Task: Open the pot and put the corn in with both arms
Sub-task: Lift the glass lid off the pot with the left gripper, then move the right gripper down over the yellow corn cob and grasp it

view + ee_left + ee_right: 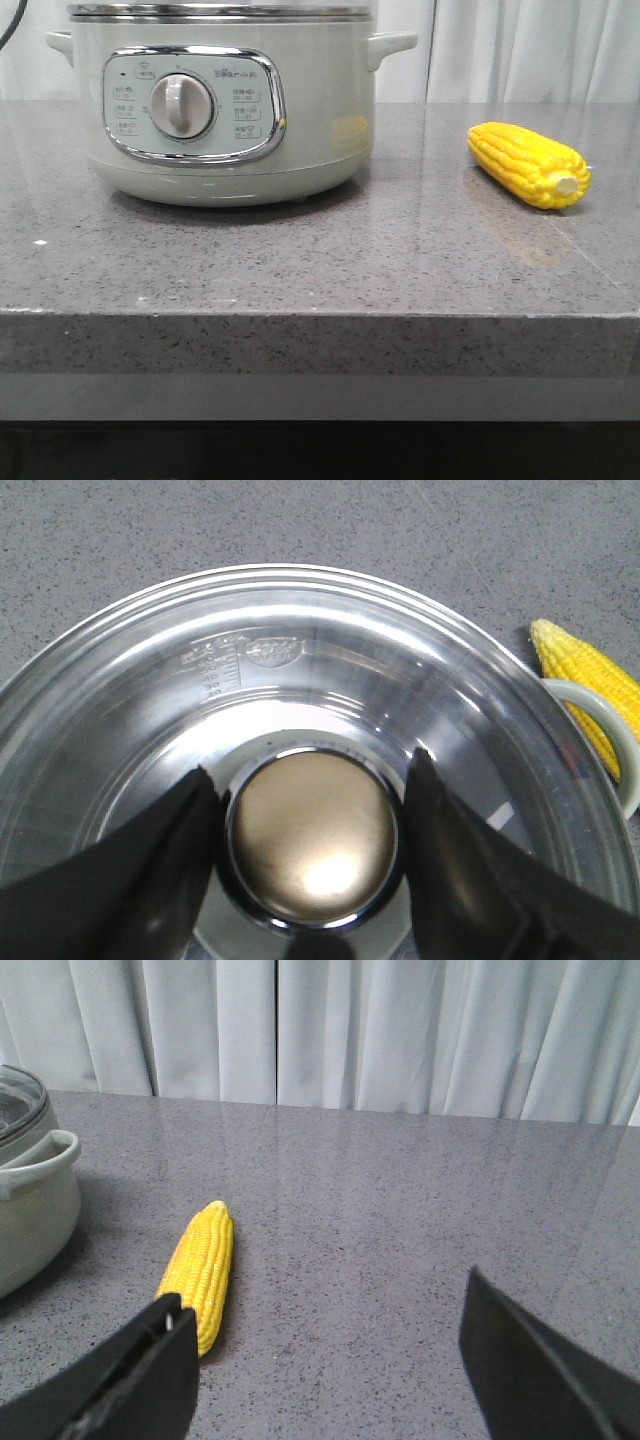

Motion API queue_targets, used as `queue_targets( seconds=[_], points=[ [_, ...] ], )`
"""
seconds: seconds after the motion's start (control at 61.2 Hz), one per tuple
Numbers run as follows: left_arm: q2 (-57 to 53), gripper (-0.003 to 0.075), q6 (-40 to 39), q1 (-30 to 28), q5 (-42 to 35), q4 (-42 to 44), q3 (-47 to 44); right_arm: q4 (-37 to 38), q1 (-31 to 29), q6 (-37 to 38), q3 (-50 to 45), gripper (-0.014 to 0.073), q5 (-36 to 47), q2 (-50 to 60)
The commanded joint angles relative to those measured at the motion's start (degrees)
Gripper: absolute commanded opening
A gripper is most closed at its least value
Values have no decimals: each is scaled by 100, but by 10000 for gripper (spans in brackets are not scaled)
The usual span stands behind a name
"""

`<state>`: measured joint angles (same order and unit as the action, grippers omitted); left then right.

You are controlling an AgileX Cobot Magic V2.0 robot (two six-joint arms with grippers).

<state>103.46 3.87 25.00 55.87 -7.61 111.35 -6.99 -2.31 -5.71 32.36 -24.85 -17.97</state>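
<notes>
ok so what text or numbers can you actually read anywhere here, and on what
Nothing reads clearly enough to quote.
Chrome-framed control panel on the pale grey-green electric pot: small printed labels around the white dial and a line of characters above it, too small and blurred.
Steel inner wall of the pot, seen through the glass lid: an embossed level scale and an oval stamp, unreadable.
Yellow corn cob, grey stone table: none.

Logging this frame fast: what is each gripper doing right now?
Left gripper: closed, fingers either side of the lid knob on the pot, gripping it.
Right gripper: open, empty, near the corn.
</notes>
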Motion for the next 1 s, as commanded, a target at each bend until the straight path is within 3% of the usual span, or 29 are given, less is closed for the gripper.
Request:
queue_targets(
  seconds=[0.0,0.245,0.491,0.981],
  points=[
    [-289,345,12,20,-448,-12,201,46,-26,-10,153,559,453,-108],
    [-299,342,12,20,-449,-12,201,46,-26,-10,153,559,453,-108],
    [-299,226,12,20,-449,-12,201,46,-26,-10,153,559,453,-108],
    [-1054,221,12,20,-691,-12,201,46,-26,-10,153,559,453,-108]
  ],
)
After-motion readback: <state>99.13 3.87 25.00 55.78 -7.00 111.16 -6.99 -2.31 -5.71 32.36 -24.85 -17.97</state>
